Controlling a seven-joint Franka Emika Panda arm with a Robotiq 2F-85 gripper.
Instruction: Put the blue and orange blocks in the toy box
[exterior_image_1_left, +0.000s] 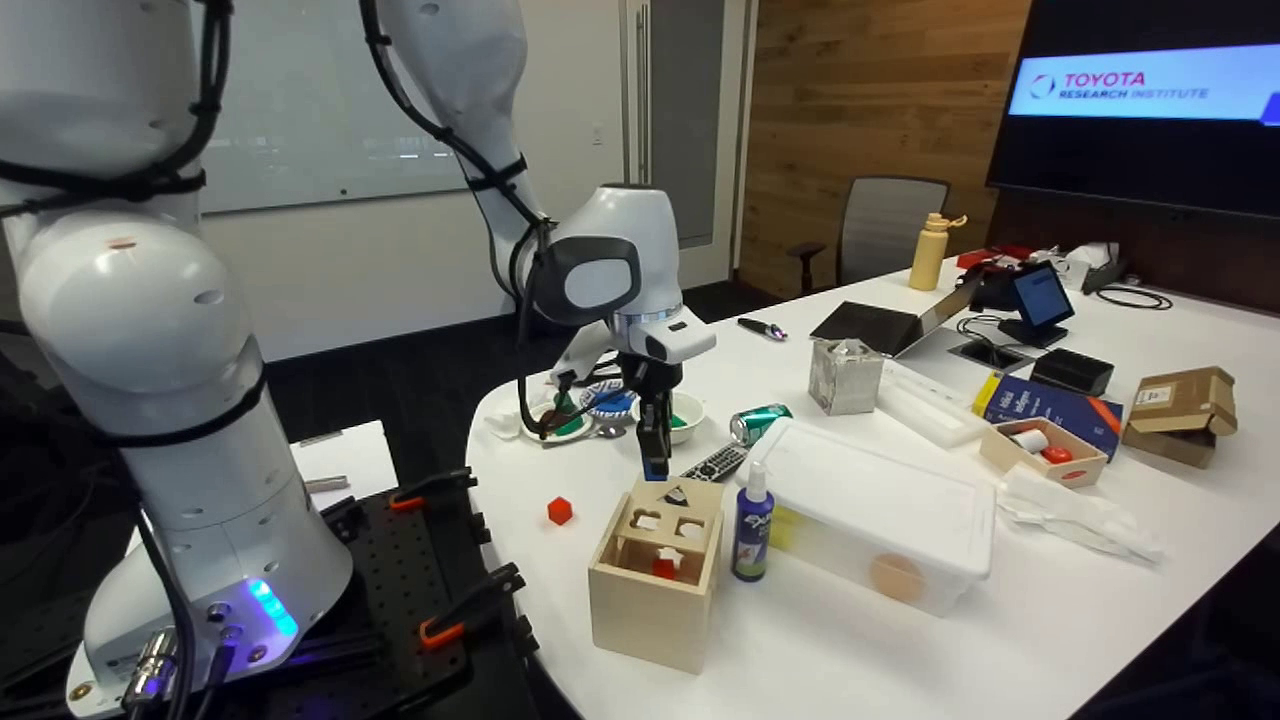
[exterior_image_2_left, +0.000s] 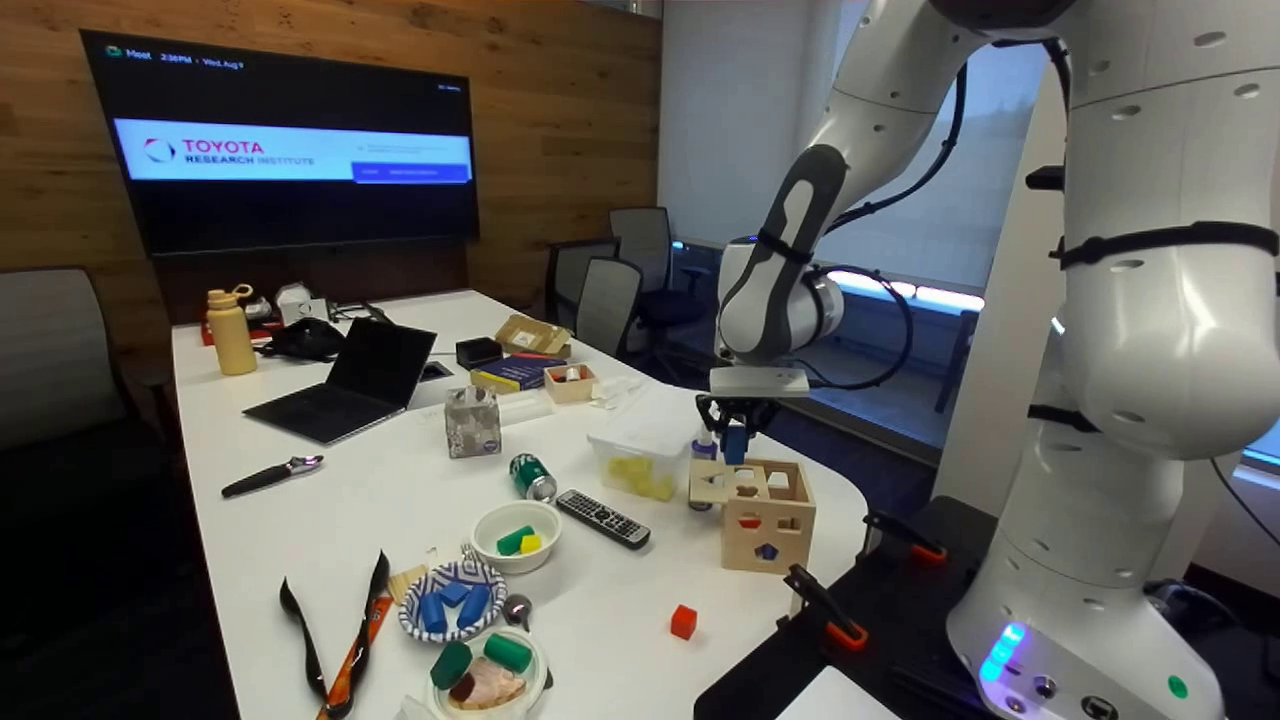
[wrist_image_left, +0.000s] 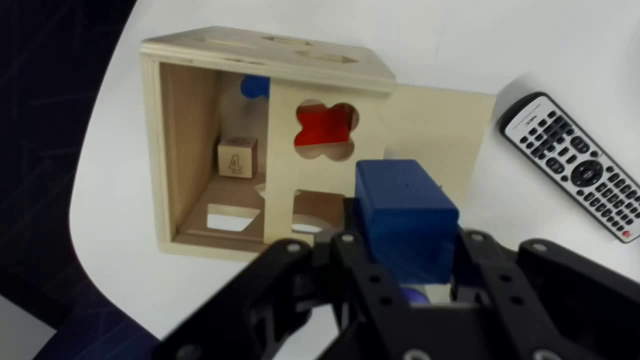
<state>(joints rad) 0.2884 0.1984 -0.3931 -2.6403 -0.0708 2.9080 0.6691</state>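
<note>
The gripper (wrist_image_left: 407, 235) pinches the blue block (wrist_image_left: 404, 197), not yet in the box (exterior_image_1_left: 648, 620); the orange block (exterior_image_2_left: 684, 622) is left too, bottom centre in an exterior view.

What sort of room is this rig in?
Most likely an office meeting room: a long white table, chairs along it, and a large screen showing "Toyota Research Institute".

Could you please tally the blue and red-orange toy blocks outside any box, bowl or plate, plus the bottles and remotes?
Blue rectangular block: 1
Red-orange cube-shaped block: 1
Bottles (yellow flask, indigo spray bottle): 2
Grey remote: 1
Total: 5
</note>
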